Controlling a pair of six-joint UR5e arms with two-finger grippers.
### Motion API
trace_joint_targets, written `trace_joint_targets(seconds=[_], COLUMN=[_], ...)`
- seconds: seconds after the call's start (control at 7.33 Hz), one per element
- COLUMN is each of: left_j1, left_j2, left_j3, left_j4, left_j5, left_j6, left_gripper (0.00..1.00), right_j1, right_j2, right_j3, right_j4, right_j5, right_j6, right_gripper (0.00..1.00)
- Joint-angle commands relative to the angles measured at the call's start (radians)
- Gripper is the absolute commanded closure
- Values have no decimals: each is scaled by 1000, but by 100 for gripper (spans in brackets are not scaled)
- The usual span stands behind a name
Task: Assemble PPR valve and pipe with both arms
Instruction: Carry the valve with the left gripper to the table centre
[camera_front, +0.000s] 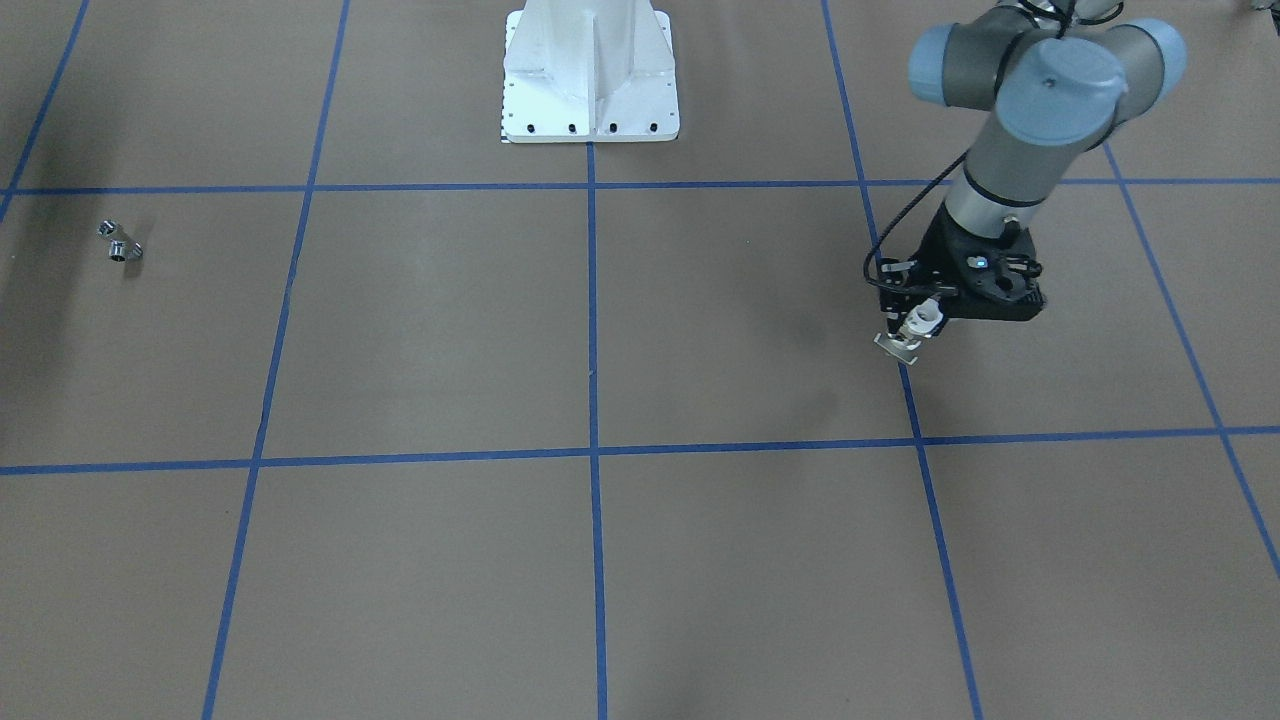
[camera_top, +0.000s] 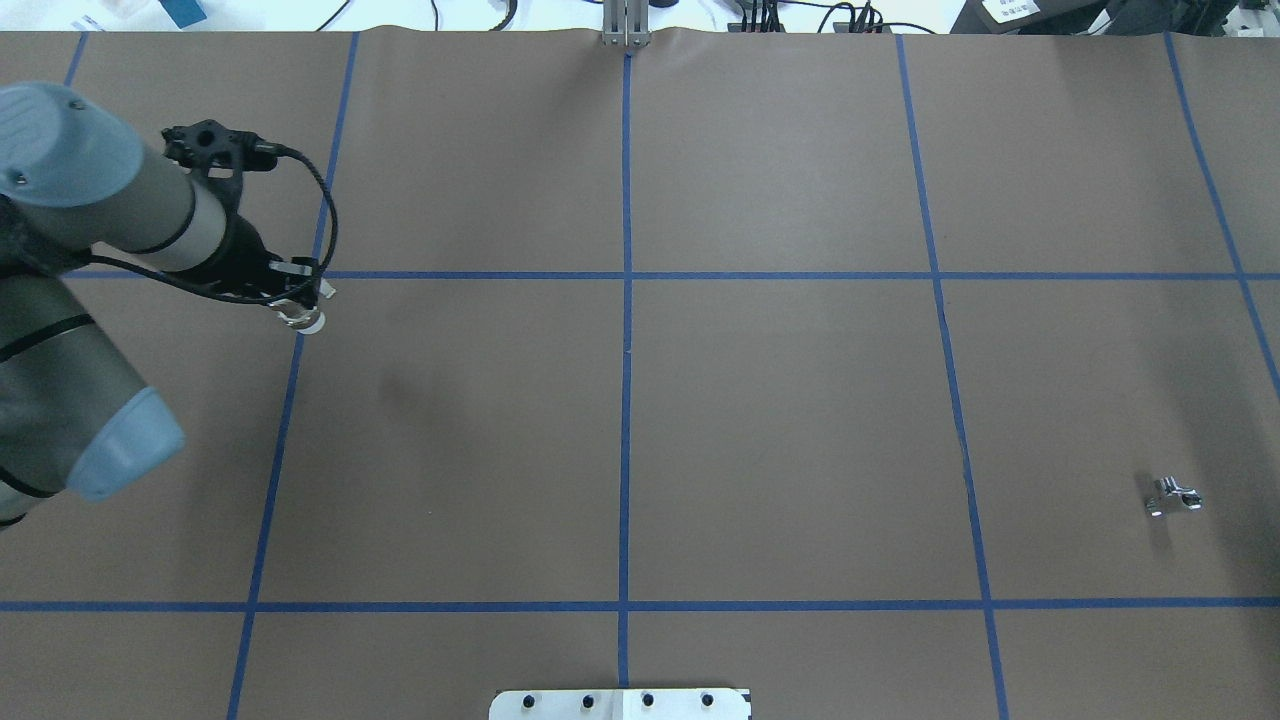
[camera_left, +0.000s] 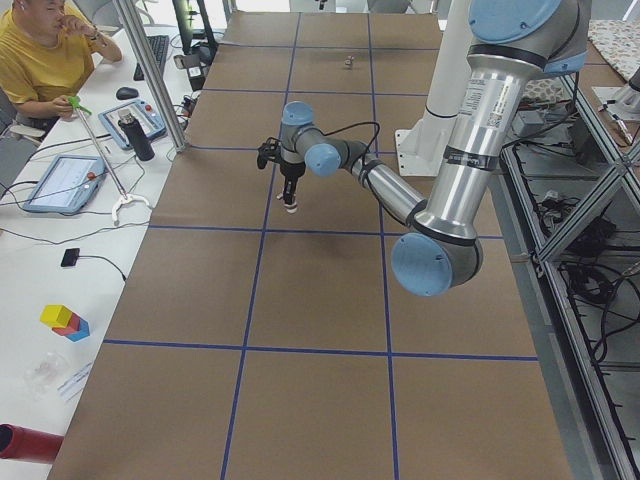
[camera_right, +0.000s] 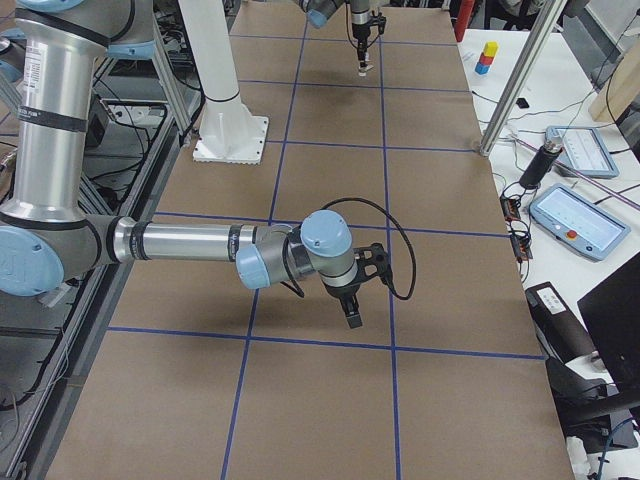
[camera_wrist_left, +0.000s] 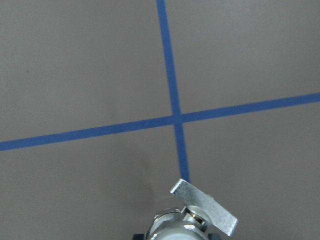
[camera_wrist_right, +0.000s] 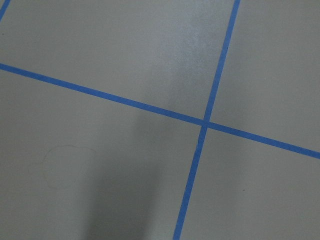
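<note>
My left gripper (camera_front: 910, 318) is shut on the PPR valve (camera_front: 921, 317) and holds it well above the table over a blue tape line. The valve's white collar and flat pale tab (camera_wrist_left: 204, 207) show at the bottom of the left wrist view. The overhead view shows the same grip (camera_top: 297, 308). The pipe (camera_front: 120, 242), a tiny chrome bent fitting, lies alone on the table far off on my right side (camera_top: 1172, 497). My right gripper (camera_right: 352, 308) shows only in the exterior right view, well above the table; I cannot tell whether it is open or shut.
The white bolted pedestal (camera_front: 590, 95) stands at the robot's edge of the table. Blue tape lines (camera_top: 626, 275) divide the brown surface into squares. A seated operator (camera_left: 45, 60) with tablets and a bottle is at a desk past the far edge.
</note>
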Motion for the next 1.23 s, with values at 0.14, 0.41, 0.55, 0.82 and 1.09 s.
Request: trace_joint_targets(seconds=[0.14, 0.41, 0.55, 0.82, 1.09], left_j1=[166, 205, 227, 262, 291], left_j2=[-334, -505, -517, -536, -583], left_j3=[181, 365, 379, 384, 451], left_j4=[95, 88, 85, 83, 80], left_j5=[86, 116, 134, 148, 168], left_j6=[-317, -469, -500, -515, -517], left_gripper=[100, 100, 100, 93, 86], right_j1=[0, 0, 0, 0, 0], right_j2=[0, 0, 0, 0, 0], right_j3=[0, 0, 0, 0, 0], right_j4=[0, -1, 0, 0, 0], right_j5=[1, 1, 1, 1, 2], right_j6=[0, 0, 2, 2, 2], right_gripper=[0, 0, 0, 0, 0])
